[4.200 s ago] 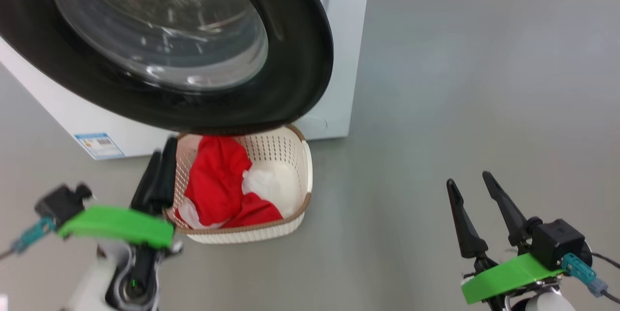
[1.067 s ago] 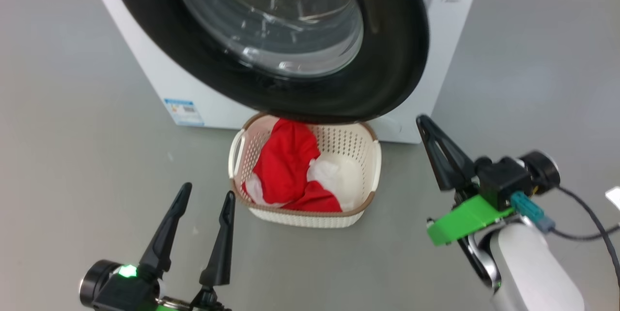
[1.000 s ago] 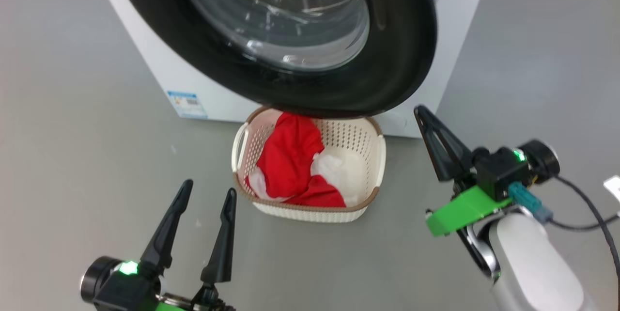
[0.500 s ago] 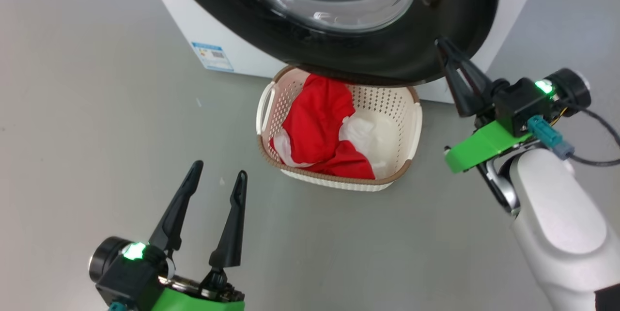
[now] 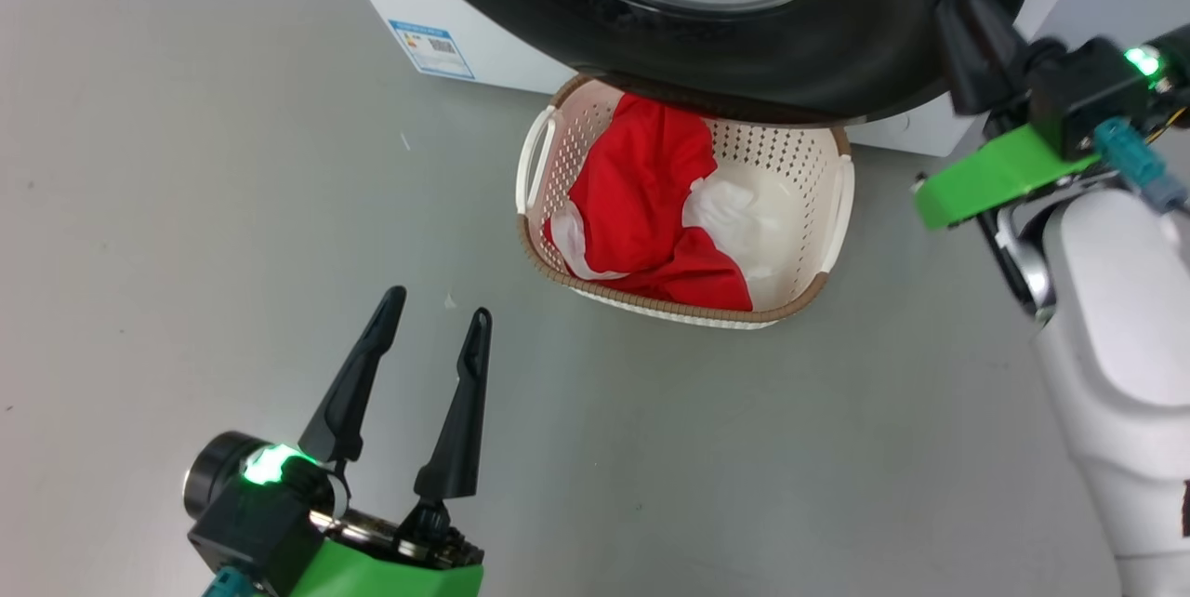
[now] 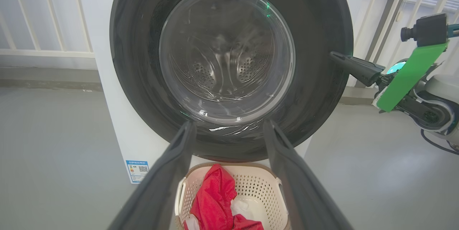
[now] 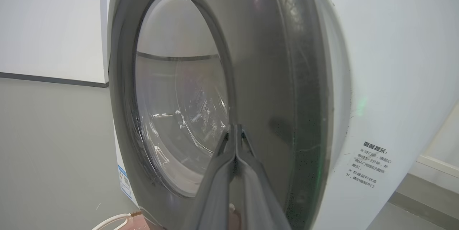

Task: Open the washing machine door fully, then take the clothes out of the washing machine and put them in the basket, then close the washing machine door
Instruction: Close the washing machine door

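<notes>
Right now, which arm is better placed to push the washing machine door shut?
Right. The right gripper, fingers together, is at the black rim of the washing machine door; the left gripper is open, low and apart from it.

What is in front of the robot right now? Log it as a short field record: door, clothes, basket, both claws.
door: washing machine door in front; cannot tell if it is latched
laundry: red and white clothes, lying in the basket
container: basket on the floor, just below the door
left: left claw open, empty, over the floor, apart from the basket
right: right claw shut, empty, tip at the door's black rim
remaining: door closing only, it seems
</notes>
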`<state>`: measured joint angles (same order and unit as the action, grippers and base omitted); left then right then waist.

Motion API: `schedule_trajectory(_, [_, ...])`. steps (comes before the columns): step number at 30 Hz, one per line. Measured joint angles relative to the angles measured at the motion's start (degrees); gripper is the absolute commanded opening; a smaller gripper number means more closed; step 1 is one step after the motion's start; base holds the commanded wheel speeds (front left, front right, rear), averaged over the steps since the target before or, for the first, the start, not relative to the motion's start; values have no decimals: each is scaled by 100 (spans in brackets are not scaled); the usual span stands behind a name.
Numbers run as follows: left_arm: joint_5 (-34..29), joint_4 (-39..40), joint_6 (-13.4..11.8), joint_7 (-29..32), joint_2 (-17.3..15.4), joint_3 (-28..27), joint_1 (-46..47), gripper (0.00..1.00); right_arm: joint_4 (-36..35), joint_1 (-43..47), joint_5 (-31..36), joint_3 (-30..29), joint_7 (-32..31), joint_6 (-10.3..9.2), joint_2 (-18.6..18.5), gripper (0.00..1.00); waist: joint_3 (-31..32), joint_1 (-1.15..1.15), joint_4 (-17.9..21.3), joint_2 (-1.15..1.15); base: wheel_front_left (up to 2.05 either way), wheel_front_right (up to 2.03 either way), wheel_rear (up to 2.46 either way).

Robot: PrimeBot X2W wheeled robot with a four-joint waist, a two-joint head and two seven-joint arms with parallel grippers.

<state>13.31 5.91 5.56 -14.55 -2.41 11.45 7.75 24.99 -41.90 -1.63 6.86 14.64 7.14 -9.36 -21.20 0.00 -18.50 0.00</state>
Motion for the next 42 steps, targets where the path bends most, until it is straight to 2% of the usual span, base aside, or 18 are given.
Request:
schedule_trajectory(22, [158, 12, 0, 0, 15, 160, 191, 100, 701, -1167, 274, -276, 8, 18, -333, 0, -420, 0, -289, 0, 0, 0, 0])
schedule_trajectory(33, [196, -4, -2, 0, 19, 203, 221, 100, 1358, -1828, 453, -520, 8, 45, -552, 0, -578, 0, -425, 0, 0, 0, 0])
schedule_trajectory(42, [250, -32, -5, 0, 22, 270, 310, 100, 1640, -2102, 684, -593, 58, 100, -549, 0, -665, 0, -523, 0, 0, 0, 0])
